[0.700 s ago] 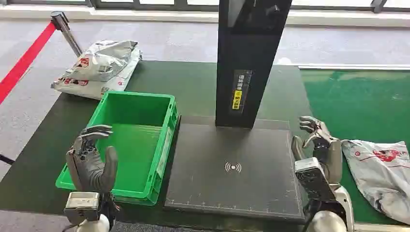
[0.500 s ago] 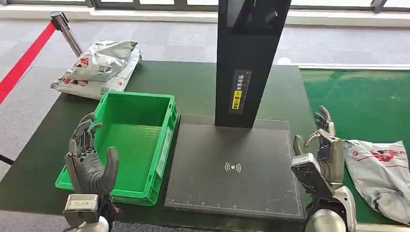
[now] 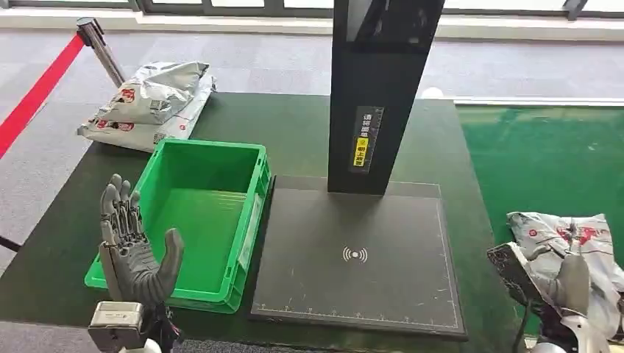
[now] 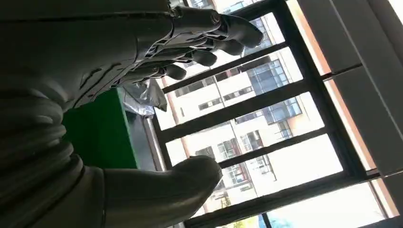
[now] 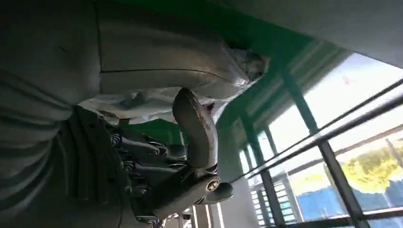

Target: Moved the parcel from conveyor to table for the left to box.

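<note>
Near right edge, right hand (image 3: pixel 566 283): over the parcel (image 3: pixel 581 243) on the green conveyor (image 3: pixel 544 162); grasp or mere touch, cannot tell.
Left hand (image 3: pixel 132 250): raised, fingers spread, empty, beside green crate (image 3: pixel 210 213).
Parcel feel: soft grey poly bag, likely light, slick, floppy; take a bunched fold mid-body.
Drop zone: black scan pad (image 3: pixel 353 257).
Far: more bags (image 3: pixel 147 103) at the table corner.

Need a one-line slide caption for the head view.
Right hand on the grey parcel on the conveyor; left hand open beside the empty green box.
</note>
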### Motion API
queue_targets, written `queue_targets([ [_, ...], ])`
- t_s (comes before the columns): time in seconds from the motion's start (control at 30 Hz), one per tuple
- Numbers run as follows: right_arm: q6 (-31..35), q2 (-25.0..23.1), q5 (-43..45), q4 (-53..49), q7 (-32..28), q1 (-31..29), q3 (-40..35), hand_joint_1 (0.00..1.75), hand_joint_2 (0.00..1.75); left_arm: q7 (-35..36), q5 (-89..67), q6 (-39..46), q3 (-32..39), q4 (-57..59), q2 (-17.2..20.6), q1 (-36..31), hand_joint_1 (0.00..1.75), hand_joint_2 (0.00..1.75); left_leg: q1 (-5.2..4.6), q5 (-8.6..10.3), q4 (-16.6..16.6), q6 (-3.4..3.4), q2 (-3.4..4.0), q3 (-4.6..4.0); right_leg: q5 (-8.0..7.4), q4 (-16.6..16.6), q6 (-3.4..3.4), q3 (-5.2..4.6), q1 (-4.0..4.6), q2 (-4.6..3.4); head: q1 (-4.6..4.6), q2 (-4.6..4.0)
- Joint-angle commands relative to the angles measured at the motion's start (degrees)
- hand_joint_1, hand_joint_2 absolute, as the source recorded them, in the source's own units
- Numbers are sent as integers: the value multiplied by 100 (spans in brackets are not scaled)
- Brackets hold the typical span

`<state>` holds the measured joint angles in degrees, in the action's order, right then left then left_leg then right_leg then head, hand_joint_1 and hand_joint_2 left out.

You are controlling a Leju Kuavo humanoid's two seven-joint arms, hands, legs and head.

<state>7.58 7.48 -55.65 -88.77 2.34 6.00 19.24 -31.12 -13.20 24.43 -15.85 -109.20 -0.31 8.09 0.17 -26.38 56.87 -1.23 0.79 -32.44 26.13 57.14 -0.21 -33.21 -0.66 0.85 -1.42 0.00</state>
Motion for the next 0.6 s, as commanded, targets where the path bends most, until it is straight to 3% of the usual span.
queue_targets([
  [0.03, -107, 370, -64, 2338, 30, -711, 1150, 0, 175, 99, 178, -106, -127, 228, 95, -185, 0, 175, 4, 7, -9, 9, -19, 10, -8, -22, 6, 23, 2, 6, 2, 0],
  [0.3, -98, 307, -72, 2266, 24, -707, 1149, 0, 175, 92, 185, -103, -127, 230, 93, -178, 0, 175, 0, 3, 2, 7, -7, 5, -4, -7, 4, 11, -1, -2, 2, 0],
  [0.33, -125, 305, -170, 2236, 150, -685, 1156, 0, 175, 93, 213, -114, -129, 228, 89, -180, 0, 0, 3, 5, -2, 8, -13, 7, -6, -14, 4, 16, 3, 0, 2, 0],
  [0.6, 12, 623, -386, 3453, 283, -1053, 1818, 0, 175, 162, 388, -140, -41, 379, 12, -284, 0, 0, 1, 7, -1, 11, -22, 5, -5, -15, 8, 16, 1, 10, 2, 0],
])
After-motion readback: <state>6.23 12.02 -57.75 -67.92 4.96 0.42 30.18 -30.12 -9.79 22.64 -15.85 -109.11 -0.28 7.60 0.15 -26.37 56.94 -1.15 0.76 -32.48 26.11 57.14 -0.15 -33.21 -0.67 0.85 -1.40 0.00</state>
